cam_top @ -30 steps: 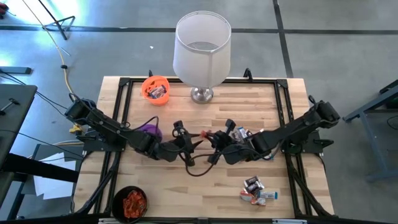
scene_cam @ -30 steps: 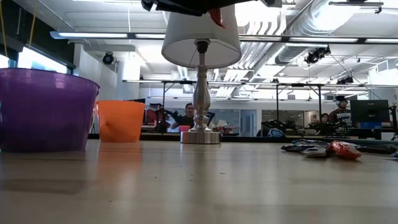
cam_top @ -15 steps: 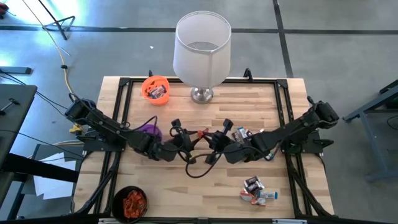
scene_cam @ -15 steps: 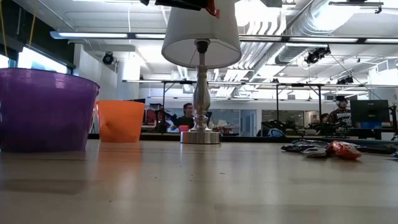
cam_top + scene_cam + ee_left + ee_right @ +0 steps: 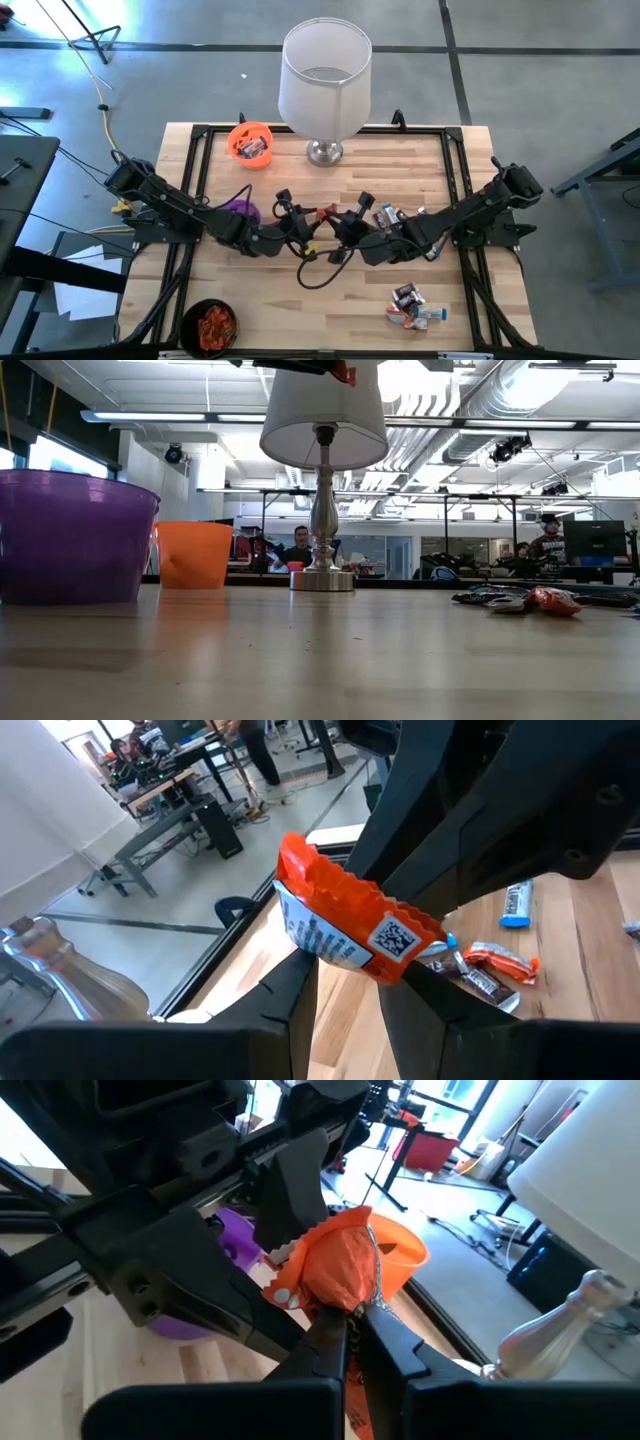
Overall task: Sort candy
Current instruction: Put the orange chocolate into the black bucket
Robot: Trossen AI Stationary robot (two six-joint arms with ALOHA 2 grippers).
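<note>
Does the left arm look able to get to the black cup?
Probably yes: the black cup sits on its side, nothing between, though left tool and right tool meet at an orange candy.

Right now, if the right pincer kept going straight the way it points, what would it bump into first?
Most likely the left pincer, which faces it across the orange candy that the right pincer grips. Depth is hard to judge, but they look almost touching.

A light wooden table (image 5: pixel 330 300) carries a white-shaded lamp (image 5: pixel 324 80), an orange cup (image 5: pixel 250 141), a purple cup (image 5: pixel 243 209) and a black cup (image 5: pixel 208 325). Loose candy (image 5: pixel 413 304) lies near the right front corner, with what looks like a few more pieces (image 5: pixel 388 214) mid-table.
</note>
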